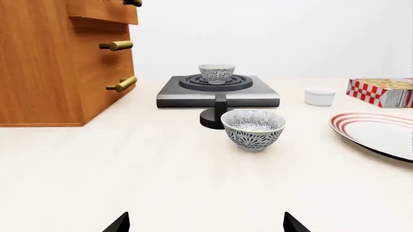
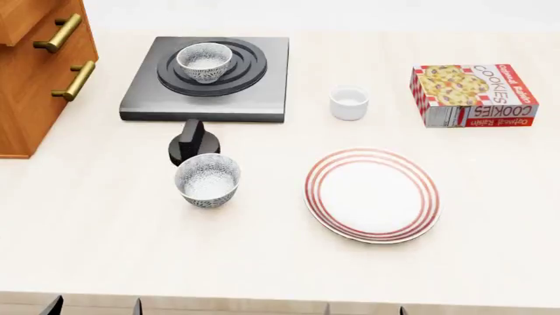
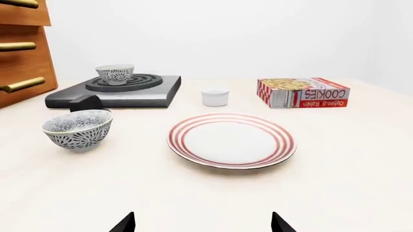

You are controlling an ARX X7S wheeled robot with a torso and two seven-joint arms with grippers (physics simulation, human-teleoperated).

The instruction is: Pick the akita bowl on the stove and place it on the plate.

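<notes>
The speckled akita bowl sits on the ring burner of the dark-grey stove at the back left. The white plate with red rings lies on the table at the middle right, nothing on it. My left gripper and right gripper hover at the table's near edge, both open with nothing between the fingertips, far from the bowl.
A second speckled bowl stands in front of the stove's black knob. A small white cup and a cookie box are at the back right. A wooden drawer cabinet stands left.
</notes>
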